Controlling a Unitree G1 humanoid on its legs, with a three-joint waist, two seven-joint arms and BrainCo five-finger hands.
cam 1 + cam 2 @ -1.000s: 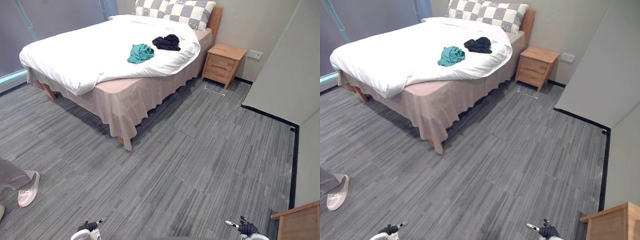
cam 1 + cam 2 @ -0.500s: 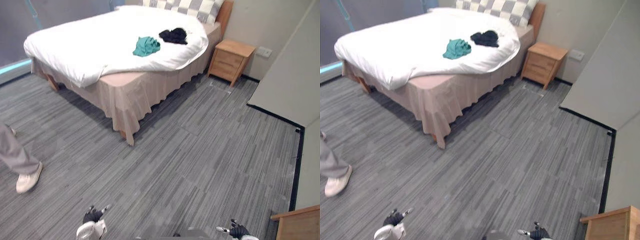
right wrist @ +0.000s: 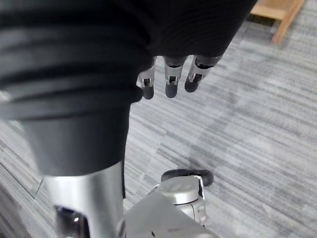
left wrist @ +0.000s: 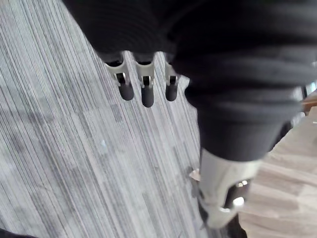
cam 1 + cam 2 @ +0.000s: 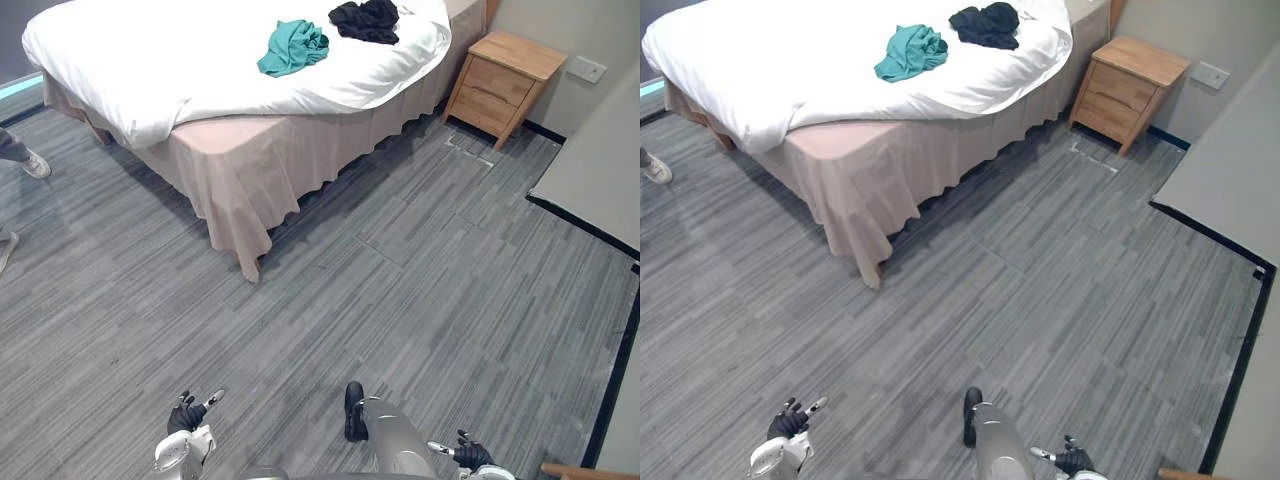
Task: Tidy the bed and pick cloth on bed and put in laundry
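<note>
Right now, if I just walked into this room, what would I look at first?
Probably the big bed with a white duvet, far left across the grey floor. On it lie a crumpled teal cloth and, just beyond, a crumpled black cloth. A small wooden nightstand stands to the bed's right.

Even indoor light, soft shadows

Two cloths (image 5: 295, 46) on bed (image 5: 150, 60); nightstand (image 5: 505, 82) right.
</note>
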